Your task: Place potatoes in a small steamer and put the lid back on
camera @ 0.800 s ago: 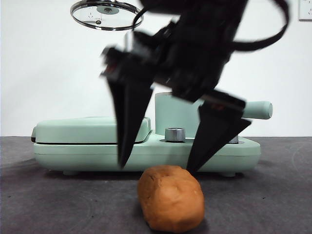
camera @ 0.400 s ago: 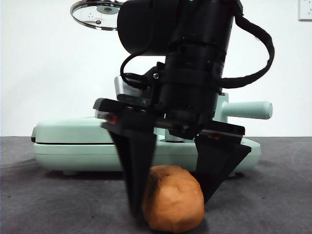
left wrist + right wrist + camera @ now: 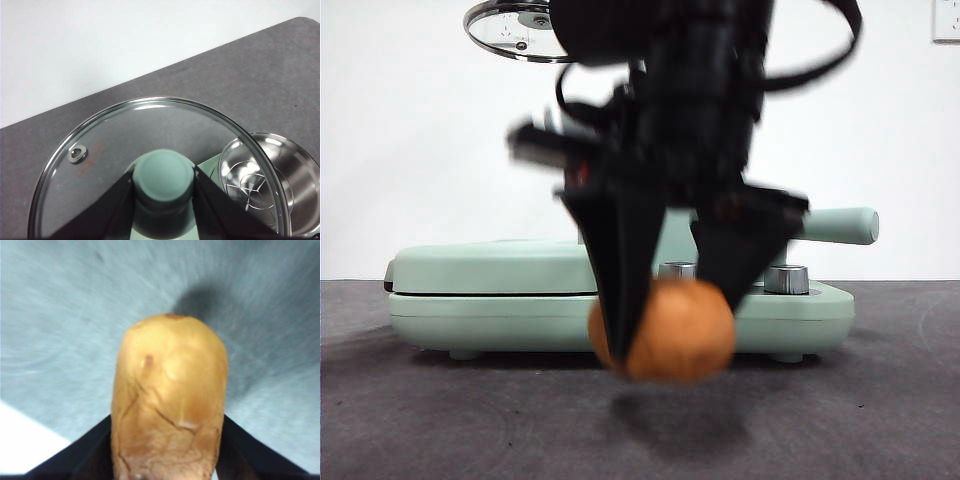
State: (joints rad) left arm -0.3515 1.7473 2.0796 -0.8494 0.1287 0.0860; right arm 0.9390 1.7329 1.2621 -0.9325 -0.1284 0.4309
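Observation:
The orange-brown potato (image 3: 678, 332) hangs a little above the dark table, clamped between the black jaws of my right gripper (image 3: 665, 325); up close it fills the right wrist view (image 3: 169, 400), with its shadow on the table below. The glass lid (image 3: 525, 28) with its mint-green knob (image 3: 164, 175) is held high at the upper left by my left gripper (image 3: 164, 192), shut on the knob. Through and beside the lid I see the small steamer's open steel inside (image 3: 272, 182). In the front view the steamer's body is hidden behind the arm; only its side handle (image 3: 840, 226) shows.
A flat mint-green griddle unit (image 3: 490, 290) with steel dials (image 3: 785, 279) stands behind the potato, across the table's middle. Dark grey table surface (image 3: 440, 420) stretches in front of it.
My right gripper has come down around the potato, shut on it and lifted it off the table. The lid stays held in the same place.

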